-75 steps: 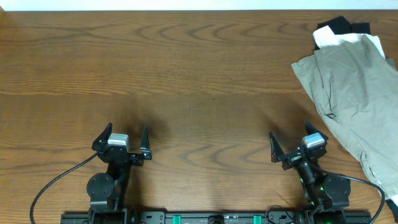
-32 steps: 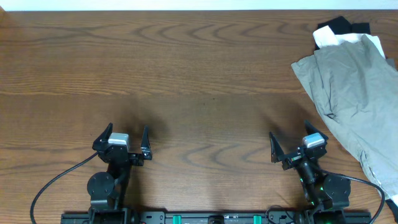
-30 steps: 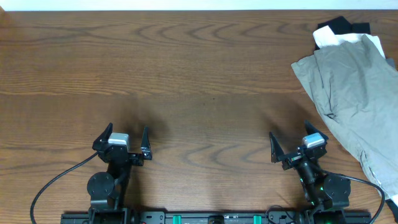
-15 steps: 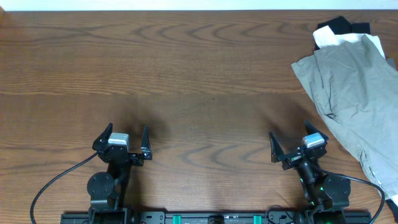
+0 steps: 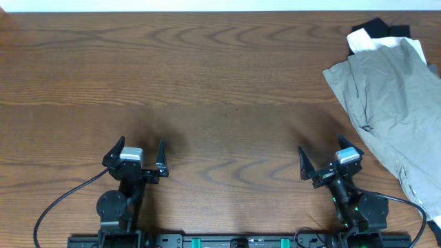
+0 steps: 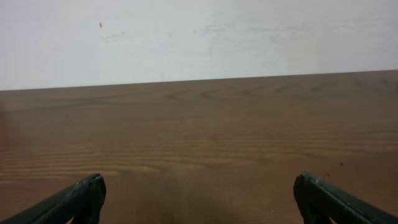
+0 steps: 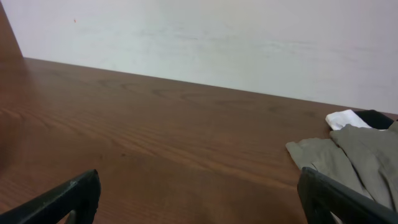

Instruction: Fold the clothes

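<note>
Overhead looks straight down on the whole table [image 5: 207, 83]. Both wrist views sit low and close to the wood, facing the far wall [image 6: 199, 37]. Overhead and right wrist share the shorts [image 5: 393, 103] [image 7: 367, 162] at the right.

My left gripper [image 5: 141, 142] and my right gripper [image 5: 320, 144] both sit at the near edge of the brown wood-grain table [image 5: 220, 83], one on its left half and one on its right, each with its black fingers spread wide over bare wood. The crumpled light khaki-green woven shorts [image 5: 393, 103] lie in the table's far right corner and spill down along its right edge out of view, well apart from my left gripper but close beside my right one. A bunched white garment [image 5: 365, 43] and a black garment [image 5: 379, 29] poke out from under the shorts toward the table's far edge.
</note>
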### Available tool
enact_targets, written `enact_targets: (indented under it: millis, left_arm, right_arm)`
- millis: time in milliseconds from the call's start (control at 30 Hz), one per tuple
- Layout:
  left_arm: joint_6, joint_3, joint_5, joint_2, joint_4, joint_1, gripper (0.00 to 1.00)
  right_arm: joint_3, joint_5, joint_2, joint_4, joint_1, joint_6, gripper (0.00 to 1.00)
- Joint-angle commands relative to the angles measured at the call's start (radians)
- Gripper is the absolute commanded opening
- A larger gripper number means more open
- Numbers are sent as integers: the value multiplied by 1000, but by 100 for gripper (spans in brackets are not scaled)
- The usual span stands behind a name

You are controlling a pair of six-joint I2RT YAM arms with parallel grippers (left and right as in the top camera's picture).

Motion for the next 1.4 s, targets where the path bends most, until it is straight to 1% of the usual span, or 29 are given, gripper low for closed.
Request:
enact_targets:
  millis: [0, 133, 267, 367, 500, 700, 867, 1033, 1167, 1267, 1367]
  left_arm:
    - [-9, -13, 18, 3, -39, 0, 98]
    - [-19, -13, 18, 3, -30, 0, 98]
    - [-128, -10, 18, 3, -37, 0, 98]
    - [-161, 4, 18, 4, -51, 0, 98]
    - [-164, 60, 18, 23, -52, 0, 98]
    - [-166, 194, 18, 142, -87, 0, 98]
    - [-166, 341, 18, 302, -182, 0, 98]
    - [-166, 517, 18, 485, -313, 0, 98]
    - [-166, 651, 18, 610, -428, 0, 98]
    - [-167, 714, 19, 661, -469, 0, 98]
    - [-166, 723, 38, 670, -469, 0, 98]
  right_arm:
    - [-2, -4, 0, 13, 5, 13, 99]
    - [-2, -3, 0, 2, 5, 58, 99]
    - [0, 8, 14, -11, 5, 66, 99]
    - [13, 55, 35, -26, 5, 66, 99]
    - [84, 141, 101, -97, 5, 65, 99]
    - [257, 268, 282, -188, 3, 65, 99]
    - [409, 319, 471, -262, 3, 61, 99]
    - [579, 322, 699, -358, -30, 12, 99]
    - [719, 226, 858, -436, -64, 13, 99]
    - [782, 179, 919, -436, -63, 12, 99]
    - [806, 257, 952, -414, -71, 29, 99]
